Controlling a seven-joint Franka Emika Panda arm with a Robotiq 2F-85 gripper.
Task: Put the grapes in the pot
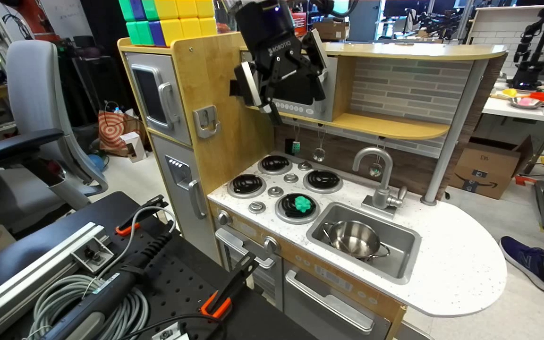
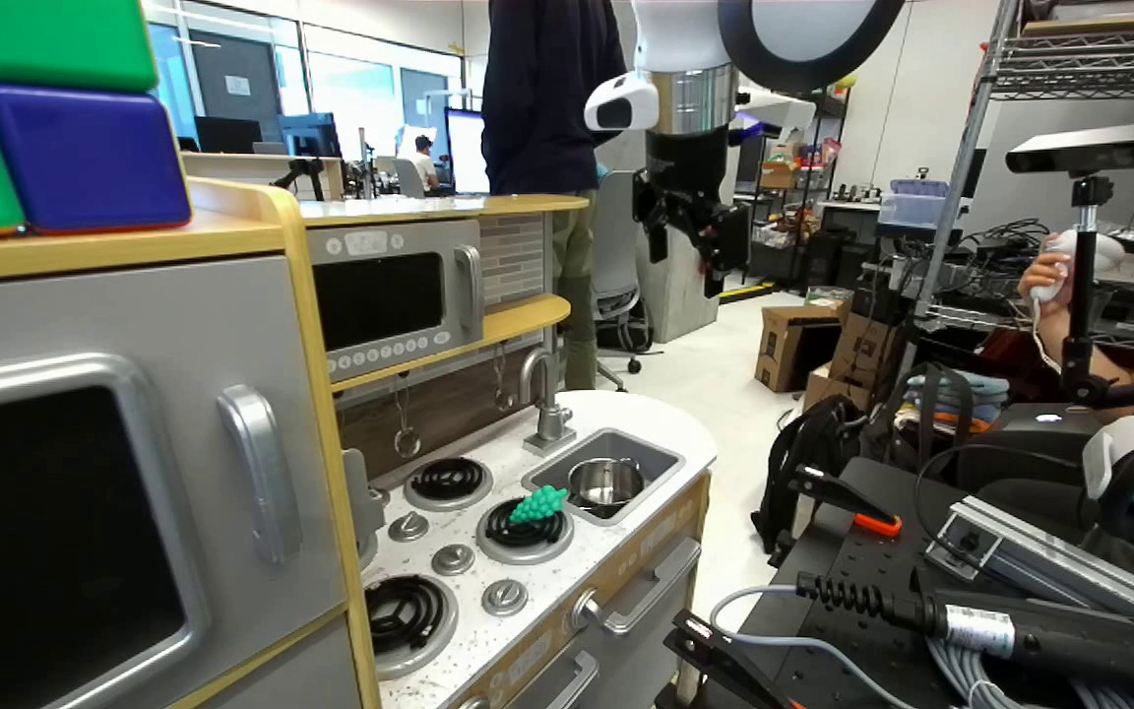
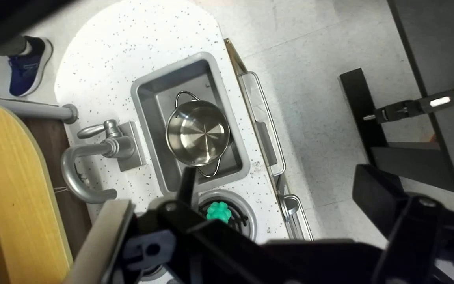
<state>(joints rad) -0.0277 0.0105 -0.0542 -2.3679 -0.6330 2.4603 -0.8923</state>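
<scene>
Since nothing shows between its wide-parted jaws, the Robotiq gripper [image 1: 299, 107] hangs unloaded, well above the counter [image 1: 461, 264], probably leaving room to aim downward. Next, one bunch of bright-green toy grapes [image 1: 302, 204], resting on the front burner [image 1: 295, 220] nearest the sink basin [image 1: 402, 250]; raised on the black coil [image 1: 289, 207], it should offer easy flanks to pinch. Then one two-handled silver metal pot [image 1: 354, 240], mouth up, inside that basin, whose walls likely check sliding; an uncovered top should suit release from above. Last, one silver gooseneck faucet [image 1: 386, 179], behind the basin, best skirted on the carry across. Transfer: by this layout, not yet begun.
</scene>
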